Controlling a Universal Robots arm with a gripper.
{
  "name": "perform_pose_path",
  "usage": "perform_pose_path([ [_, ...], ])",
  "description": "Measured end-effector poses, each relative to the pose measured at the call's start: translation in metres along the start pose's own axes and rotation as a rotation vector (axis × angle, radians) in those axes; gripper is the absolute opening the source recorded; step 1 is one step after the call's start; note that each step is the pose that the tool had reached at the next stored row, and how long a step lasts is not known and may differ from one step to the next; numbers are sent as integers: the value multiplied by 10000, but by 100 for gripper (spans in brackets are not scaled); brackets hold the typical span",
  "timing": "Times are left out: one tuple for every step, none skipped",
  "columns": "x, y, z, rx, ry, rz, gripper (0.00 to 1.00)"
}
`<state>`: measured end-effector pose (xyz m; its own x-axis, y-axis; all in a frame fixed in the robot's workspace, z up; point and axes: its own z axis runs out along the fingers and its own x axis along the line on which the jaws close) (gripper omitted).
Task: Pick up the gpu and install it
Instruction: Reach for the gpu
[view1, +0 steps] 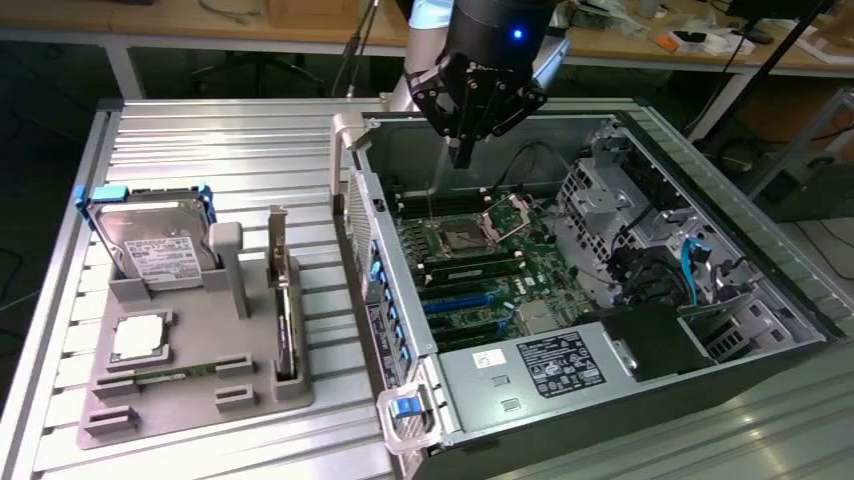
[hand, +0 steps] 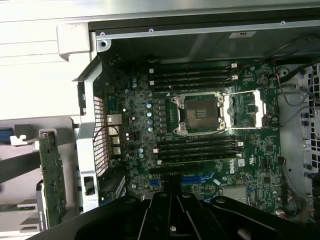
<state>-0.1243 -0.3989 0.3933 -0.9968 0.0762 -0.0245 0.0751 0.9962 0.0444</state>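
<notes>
**Gripper Over the Open Case, GPU Left in Its Holder**

The gripper (view1: 463, 150) was seen hanging above the far side of the open computer case (view1: 694, 150), pointed down toward the motherboard (view1: 467, 270). Its fingers were drawn together to a single tip, and nothing was held between them. In the wrist view the gripper (hand: 172, 182) was seen with the same closed, empty fingers over the motherboard (hand: 200, 165), just beside the blue slots. The bare processor socket (hand: 200, 114) lay beyond it, between two banks of memory slots (hand: 192, 77).

The gpu (view1: 283, 310) was found well apart from the gripper, outside the case and toward the exterior view's left. It stood on edge in a slot of a grey holder (view1: 200, 400), with its metal bracket at the far end. In the wrist view the gpu (hand: 52, 180) was seen as a green circuit board standing just outside the case's perforated rear wall (hand: 100, 130). No contact between the gripper and the card was seen.

On the same holder, further to the exterior view's left, a hard drive (view1: 154, 250) with a white label was propped upright in its blue-edged cradle. A small square processor chip (view1: 140, 338) lay flat just nearer than the drive. Holder and case were both set on a ribbed metal worktop (view1: 200, 130), side by side, the case to the exterior view's right. No card was seen seated in the motherboard's expansion slots.
</notes>
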Motion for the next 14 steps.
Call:
perform_pose_path([
  [7, 0, 0, 0, 0, 0, 11],
  [14, -1, -1, 1, 0, 0, 11],
  [20, -2, -1, 1, 1, -1, 11],
  [27, -2, -1, 0, 0, 0, 11],
  [34, -2, -1, 0, 0, 0, 11],
  [41, -3, -1, 0, 0, 0, 11],
  [48, -4, -1, 0, 0, 0, 11],
  [53, -4, -2, 0, 0, -1, 11],
  [57, -4, -2, 1, 1, 0, 11],
  [61, -5, -2, 0, 1, -1, 11],
  [65, -5, -2, 0, 0, 0, 11],
  [68, -5, -2, 0, 0, -1, 11],
  [72, -5, -2, 0, 0, 0, 11],
  [77, -6, -2, 0, 0, 0, 11],
])
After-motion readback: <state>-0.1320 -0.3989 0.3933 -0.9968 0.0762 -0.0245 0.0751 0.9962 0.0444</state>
